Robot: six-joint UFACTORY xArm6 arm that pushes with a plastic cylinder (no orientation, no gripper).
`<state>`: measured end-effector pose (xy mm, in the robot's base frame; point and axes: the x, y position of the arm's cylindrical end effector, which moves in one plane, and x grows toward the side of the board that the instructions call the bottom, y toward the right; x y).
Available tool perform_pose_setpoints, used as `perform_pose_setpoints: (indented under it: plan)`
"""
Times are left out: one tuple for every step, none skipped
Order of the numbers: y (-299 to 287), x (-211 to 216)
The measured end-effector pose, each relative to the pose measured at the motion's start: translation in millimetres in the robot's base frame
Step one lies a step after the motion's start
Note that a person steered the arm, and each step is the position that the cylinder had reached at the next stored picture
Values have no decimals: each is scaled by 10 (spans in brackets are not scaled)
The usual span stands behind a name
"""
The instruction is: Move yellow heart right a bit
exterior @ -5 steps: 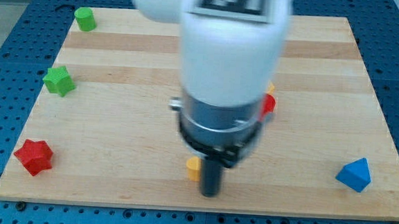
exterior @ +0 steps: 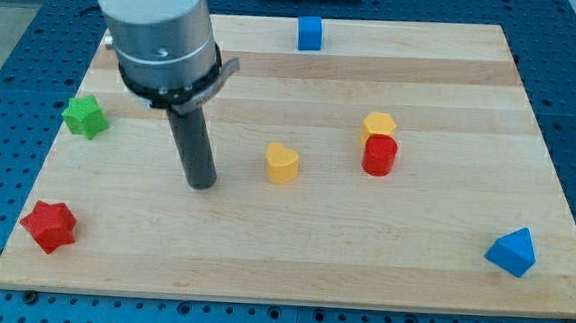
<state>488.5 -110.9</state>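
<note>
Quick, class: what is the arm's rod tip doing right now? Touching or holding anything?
My tip: no gripper, holding nothing; on the wooden board, left of the yellow heart block, apart from it.

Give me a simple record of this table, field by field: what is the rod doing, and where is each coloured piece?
tip: my tip rests on the wooden board, apart from every block
target: yellow heart block, to the view's right of my tip, a gap between them
near target: yellow block touching red cylinder block, further right
top edge: blue cube block
left side: green star block, red star block
lower right: blue pyramid-like block
</note>
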Motion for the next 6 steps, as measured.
perform_pose_setpoints:
  plan:
    - [345, -27]
    - [370, 47]
    - [516, 80]
    - [645, -91]
    - [584, -123]
    - [445, -172]
